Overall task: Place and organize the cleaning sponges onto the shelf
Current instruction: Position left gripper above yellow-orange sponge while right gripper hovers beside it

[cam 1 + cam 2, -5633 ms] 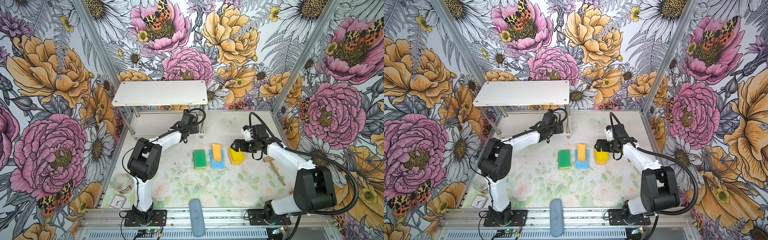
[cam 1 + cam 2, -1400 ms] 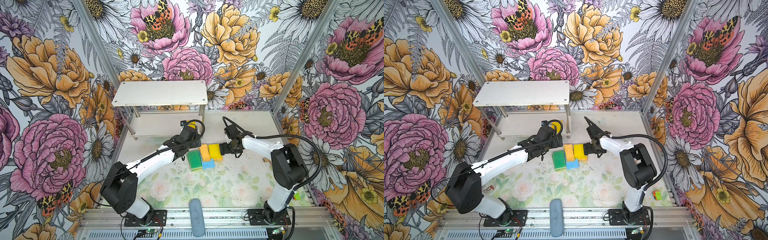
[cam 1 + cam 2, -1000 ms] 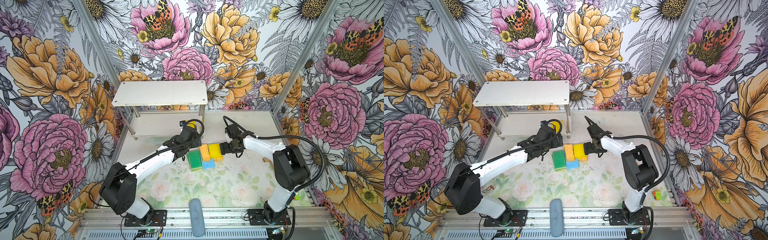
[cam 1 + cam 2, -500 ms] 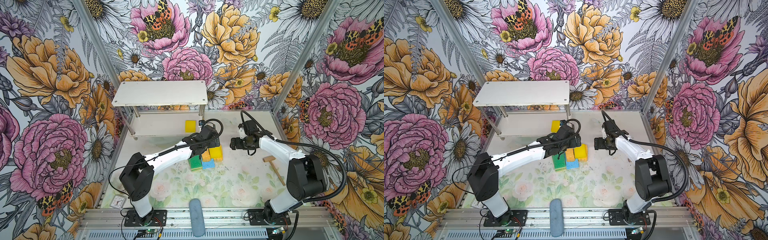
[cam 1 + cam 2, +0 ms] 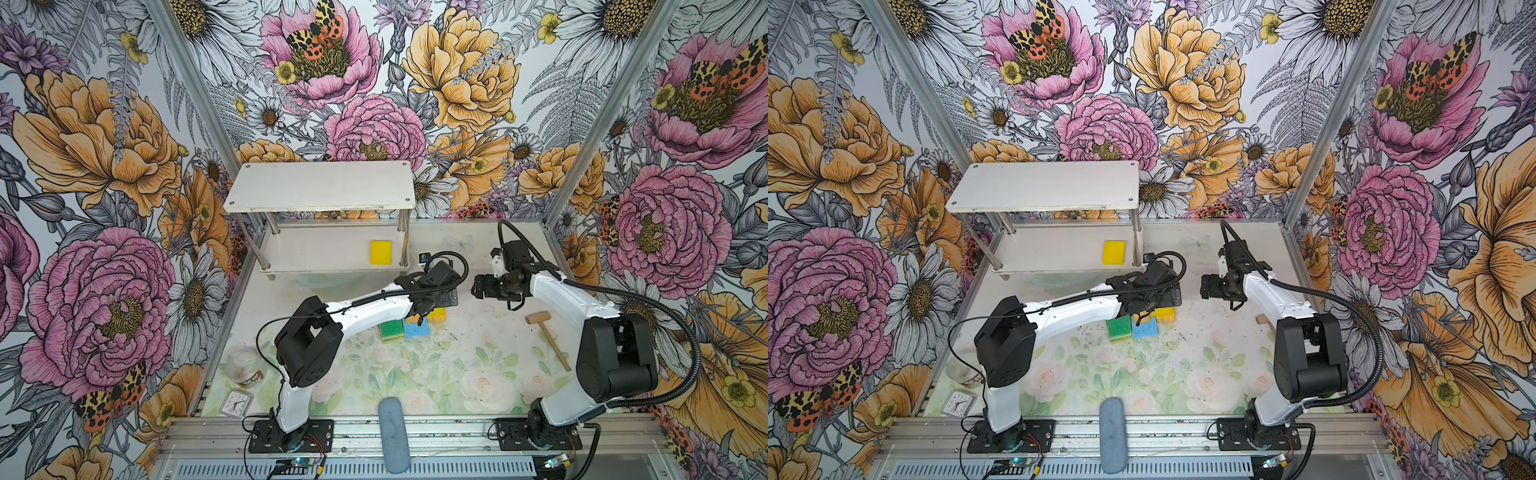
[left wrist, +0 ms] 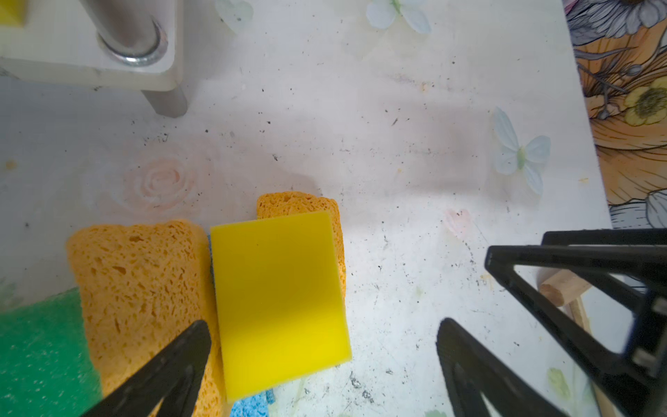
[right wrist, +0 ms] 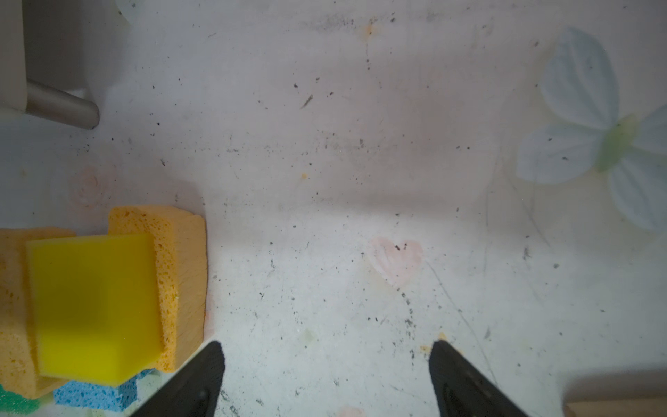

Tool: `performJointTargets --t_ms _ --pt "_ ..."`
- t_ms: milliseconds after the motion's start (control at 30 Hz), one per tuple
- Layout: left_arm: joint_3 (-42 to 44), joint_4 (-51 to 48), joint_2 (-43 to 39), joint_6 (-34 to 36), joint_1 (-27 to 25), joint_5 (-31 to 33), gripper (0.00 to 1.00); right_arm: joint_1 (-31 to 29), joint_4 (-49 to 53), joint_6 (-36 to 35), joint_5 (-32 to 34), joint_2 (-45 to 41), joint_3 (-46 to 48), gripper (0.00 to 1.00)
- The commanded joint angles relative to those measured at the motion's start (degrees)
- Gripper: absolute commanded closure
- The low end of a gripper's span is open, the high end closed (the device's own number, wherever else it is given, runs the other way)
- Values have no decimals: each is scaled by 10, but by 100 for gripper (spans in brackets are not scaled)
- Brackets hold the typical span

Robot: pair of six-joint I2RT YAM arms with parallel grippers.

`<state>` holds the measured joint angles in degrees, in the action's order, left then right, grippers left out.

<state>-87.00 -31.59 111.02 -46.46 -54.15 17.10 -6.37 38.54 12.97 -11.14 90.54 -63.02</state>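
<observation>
On the lower board of the shelf (image 5: 324,253), just beside its front right post, a yellow sponge (image 5: 381,252) lies flat. Near the shelf, on the tabletop (image 5: 457,365), more sponges sit in a tight pile. A green sponge (image 5: 390,330) touches a blue sponge (image 5: 417,329), and one of two orange sponges (image 6: 140,281) lies partly over the blue one. A second yellow sponge (image 6: 281,299) is on top, overlapping one orange sponge. The left fingers (image 6: 173,364) stand wide over this pile and grip nothing; the top yellow sponge shows between them. The right fingers (image 7: 195,379) are spread too, empty, above the tabletop just right of the pile. A mallet (image 5: 544,336) lies further right, and a grey cylinder (image 5: 392,432) lies at the front edge.
</observation>
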Motion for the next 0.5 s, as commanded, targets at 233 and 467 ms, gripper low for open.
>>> performJointTargets --t_ms 233,467 --pt "-56 -30 45 -16 -15 -12 1 4 -1 -6 -15 -1 9 9" --pt "-56 -48 31 -18 -20 20 1 4 -2 -6 -22 3 7 9"
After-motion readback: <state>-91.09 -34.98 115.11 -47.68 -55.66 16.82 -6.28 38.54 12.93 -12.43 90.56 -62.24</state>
